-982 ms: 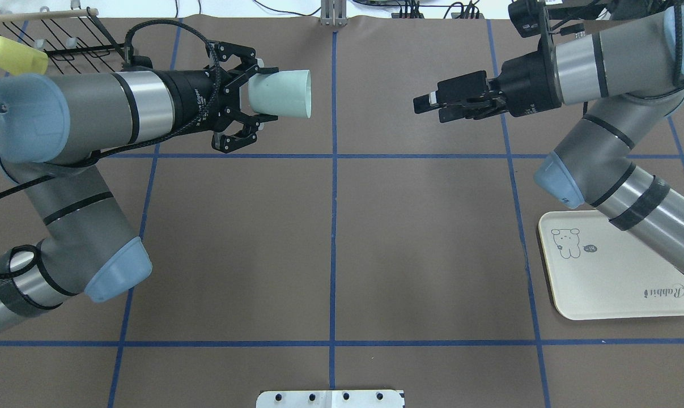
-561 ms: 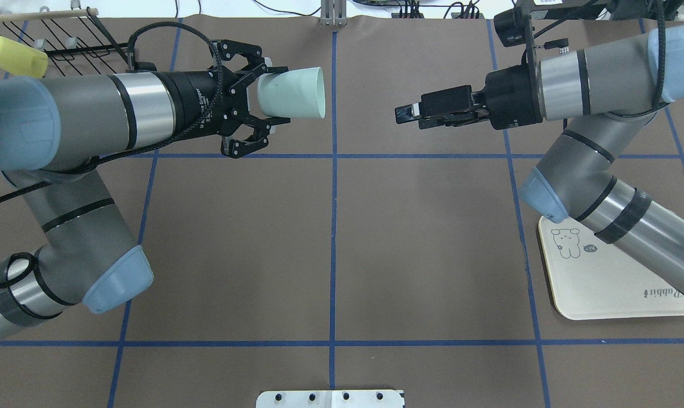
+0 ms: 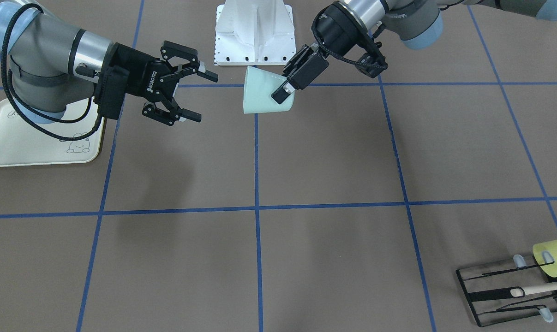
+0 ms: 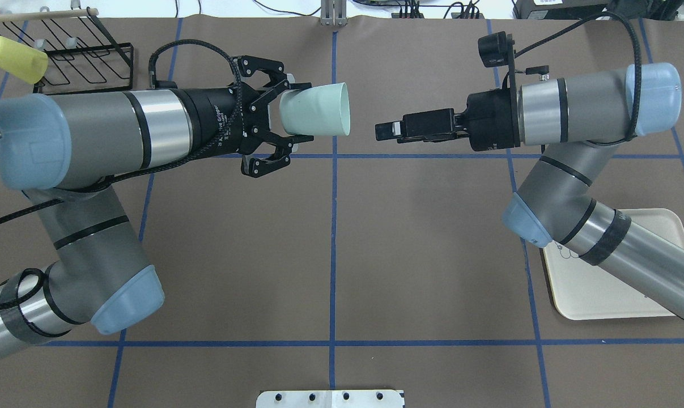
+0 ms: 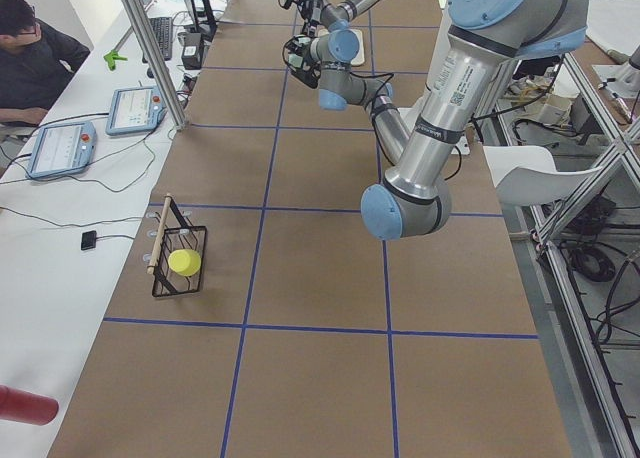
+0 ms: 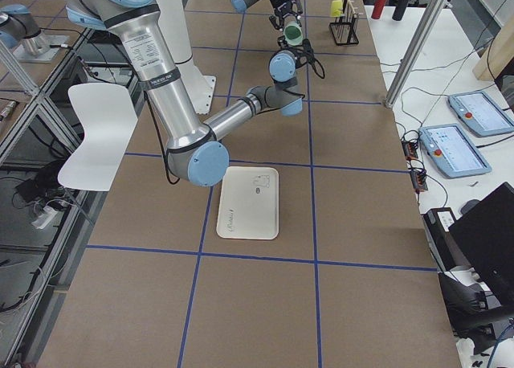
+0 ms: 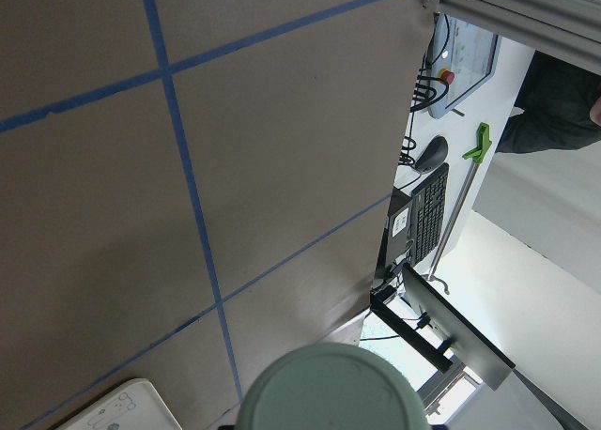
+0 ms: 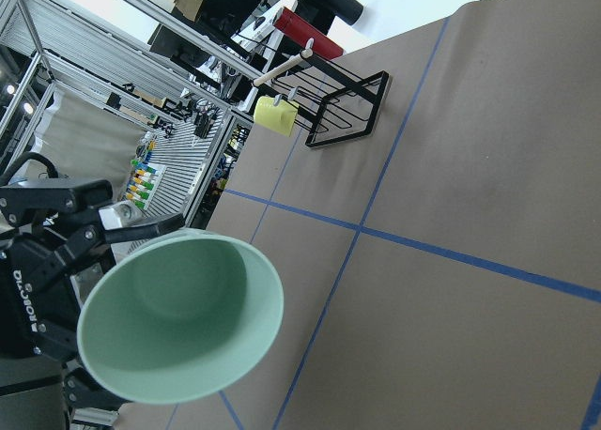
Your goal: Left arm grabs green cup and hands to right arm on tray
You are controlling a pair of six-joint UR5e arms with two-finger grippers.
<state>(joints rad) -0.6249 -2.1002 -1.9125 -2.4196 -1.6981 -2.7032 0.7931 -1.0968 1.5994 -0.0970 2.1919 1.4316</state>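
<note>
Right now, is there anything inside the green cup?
Nothing shows inside the green cup: the right wrist view looks into its open mouth down to a bare bottom. The left gripper covers part of its outside.

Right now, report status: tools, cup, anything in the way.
Left tool shut on green cup, mouth facing right tool. Right tool open, apart from cup. Nothing between them.

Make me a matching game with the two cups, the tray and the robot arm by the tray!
Things:
1. green cup
2. yellow cup
3. tray
4. right arm

Where or how:
A. lying flat on the table
B. jaws open, holding nothing
C. on the black wire rack
D. gripped in the left arm jaws, up in the air

Pairs: 1-D, 2-C, 3-A, 4-B
</note>
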